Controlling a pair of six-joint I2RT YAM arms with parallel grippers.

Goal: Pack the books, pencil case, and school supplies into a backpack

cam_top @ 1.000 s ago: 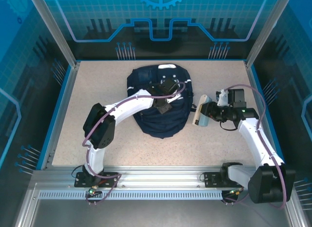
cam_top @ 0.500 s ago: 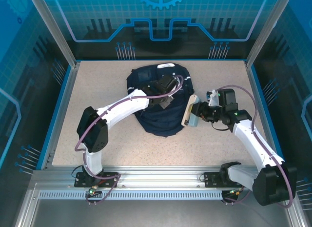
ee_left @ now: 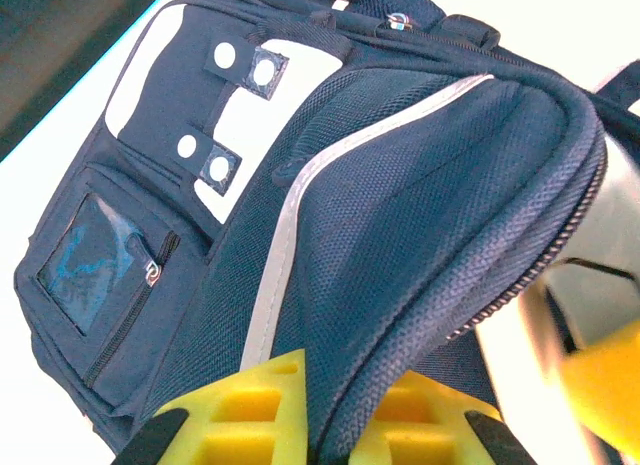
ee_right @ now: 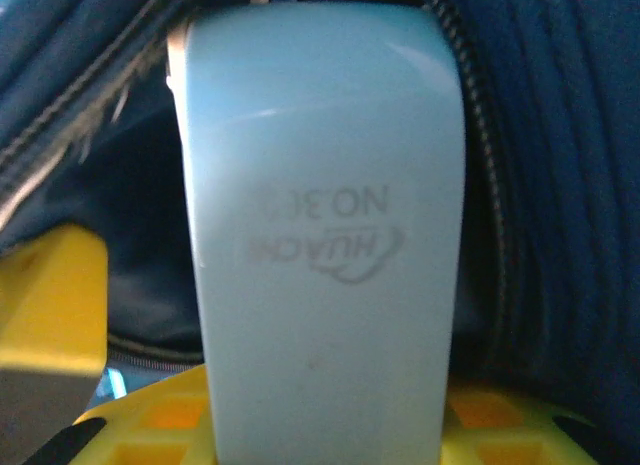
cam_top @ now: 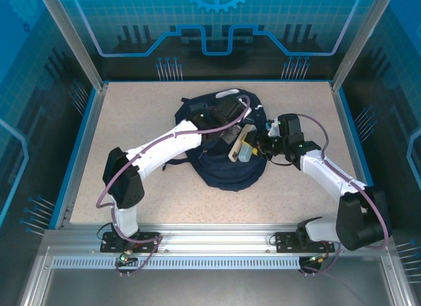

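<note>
The navy backpack (cam_top: 227, 171) lies mid-table, its white-striped front panel (ee_left: 300, 185) towards the left wrist camera. My left gripper (cam_top: 222, 131) (ee_left: 335, 415) is shut on the backpack's zippered rim, and the fabric fold runs between the yellow pads (ee_left: 250, 405). My right gripper (cam_top: 258, 147) (ee_right: 325, 430) is shut on a light blue pencil case (cam_top: 241, 147) (ee_right: 320, 235). The case's far end pokes into the dark opening of the backpack (ee_right: 550, 185). The books are out of view.
A speckled beige table (cam_top: 131, 128) with blue side rails and metal frame posts surrounds the bag. A dark strap (cam_top: 174, 162) trails from the backpack's left side. Both arms meet over the bag.
My left gripper has shut on the backpack's rim and the bag's shape has shifted. My right gripper has carried the pencil case left, from beside the bag to its opening.
</note>
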